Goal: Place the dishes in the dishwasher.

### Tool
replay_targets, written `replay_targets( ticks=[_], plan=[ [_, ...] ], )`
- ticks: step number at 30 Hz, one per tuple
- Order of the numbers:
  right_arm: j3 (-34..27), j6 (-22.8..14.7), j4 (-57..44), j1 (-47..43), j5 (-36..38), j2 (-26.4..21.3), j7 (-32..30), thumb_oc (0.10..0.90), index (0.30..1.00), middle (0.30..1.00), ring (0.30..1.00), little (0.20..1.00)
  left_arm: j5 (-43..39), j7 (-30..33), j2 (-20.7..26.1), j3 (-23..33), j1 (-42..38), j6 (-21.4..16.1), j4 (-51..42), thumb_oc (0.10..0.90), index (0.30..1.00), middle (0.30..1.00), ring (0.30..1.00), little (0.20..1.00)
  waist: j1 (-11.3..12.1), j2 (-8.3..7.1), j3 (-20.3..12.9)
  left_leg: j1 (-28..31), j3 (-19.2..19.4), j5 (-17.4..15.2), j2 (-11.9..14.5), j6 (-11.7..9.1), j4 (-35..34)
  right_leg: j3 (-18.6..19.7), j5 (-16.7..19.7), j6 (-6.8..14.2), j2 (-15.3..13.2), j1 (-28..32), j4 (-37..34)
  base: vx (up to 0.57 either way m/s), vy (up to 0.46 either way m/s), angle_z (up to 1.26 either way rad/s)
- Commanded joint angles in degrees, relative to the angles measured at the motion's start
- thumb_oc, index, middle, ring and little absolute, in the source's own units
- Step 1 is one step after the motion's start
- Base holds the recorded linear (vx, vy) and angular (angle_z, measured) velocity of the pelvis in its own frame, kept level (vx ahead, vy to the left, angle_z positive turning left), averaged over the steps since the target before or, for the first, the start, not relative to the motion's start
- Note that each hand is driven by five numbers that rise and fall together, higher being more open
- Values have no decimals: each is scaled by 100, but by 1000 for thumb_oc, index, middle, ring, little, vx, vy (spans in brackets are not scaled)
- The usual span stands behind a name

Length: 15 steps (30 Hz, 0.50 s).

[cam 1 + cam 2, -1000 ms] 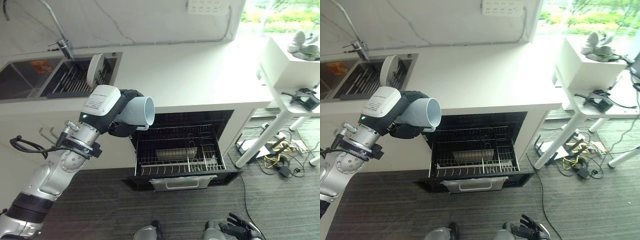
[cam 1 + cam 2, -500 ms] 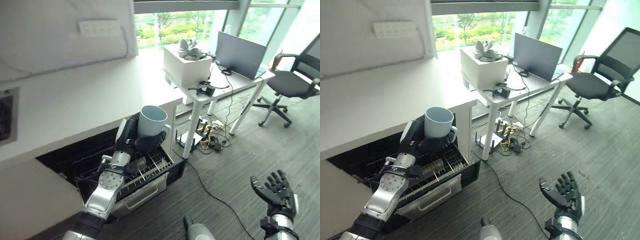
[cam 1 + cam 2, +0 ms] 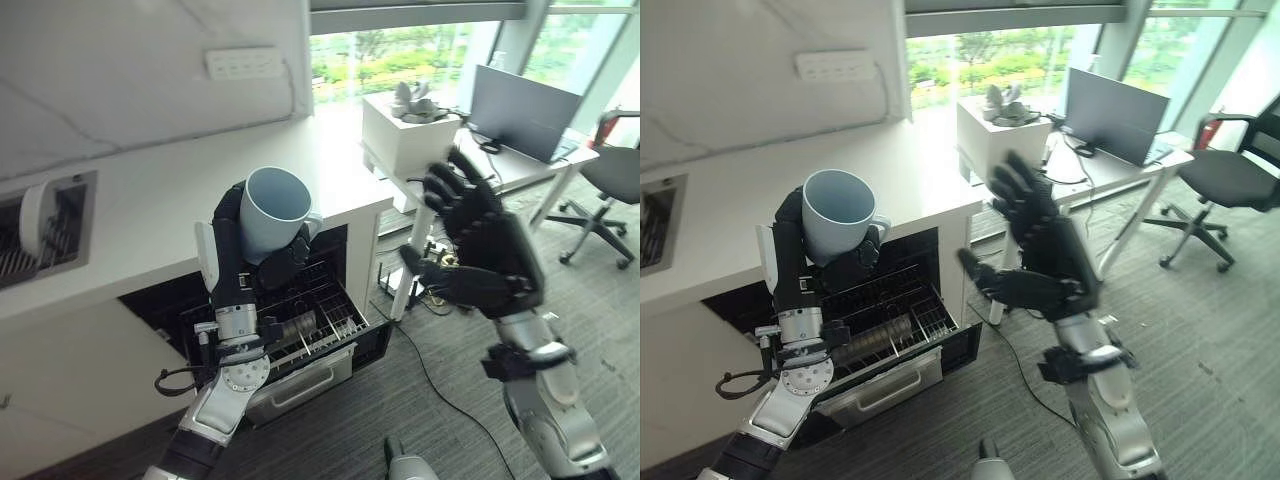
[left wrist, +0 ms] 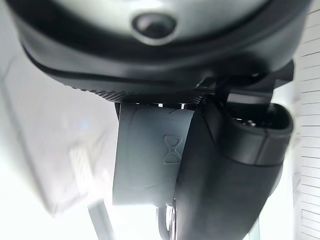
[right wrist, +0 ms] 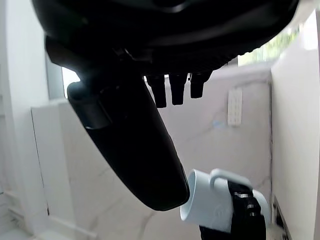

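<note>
Mug point(image 3: 272, 210) in curled left fingers point(image 3: 226, 225)

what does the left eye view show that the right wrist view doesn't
Left eye view alone: the open dishwasher rack, a plate standing in the sink, the desk with a monitor, and the right hand spread open. Both: the mug's handle and the left hand curled round the pale mug.
</note>
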Motion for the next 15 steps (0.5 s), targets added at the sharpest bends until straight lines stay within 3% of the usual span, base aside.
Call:
replay_targets(
  ticks=[1,4,7,15],
  plan=[
    [-508,-107,-395,-224,328,-112,120,800,900,900,900,900,793,573,344,-7,-860,-224,-215,400,300,300,300,300,-120,6,-90,600,-212,-748,-152,120,-315,-124,-1420,327,-175,-32,994,28,-32,30],
    [-197,105,-381,-485,505,-131,256,800,900,900,900,900,874,809,355,-193,-915,-122,-112,400,300,300,300,300,34,-25,-97,562,-351,-767,-191,120,-315,-187,-1441,321,-186,5,994,29,-36,9],
    [214,287,-277,-845,560,-110,69,800,900,900,900,900,983,912,266,-289,-823,-257,-157,400,300,300,300,300,243,-62,-89,495,-490,-751,-195,91,-315,-307,-1449,315,-218,48,994,20,-44,16],
    [494,539,-174,-1237,614,53,-108,800,900,900,900,900,905,710,167,-576,-1005,-303,-112,400,300,300,300,300,403,-83,-122,374,-688,-738,-196,49,-315,-531,-1479,299,-255,121,994,-4,-36,21]
  ],
)
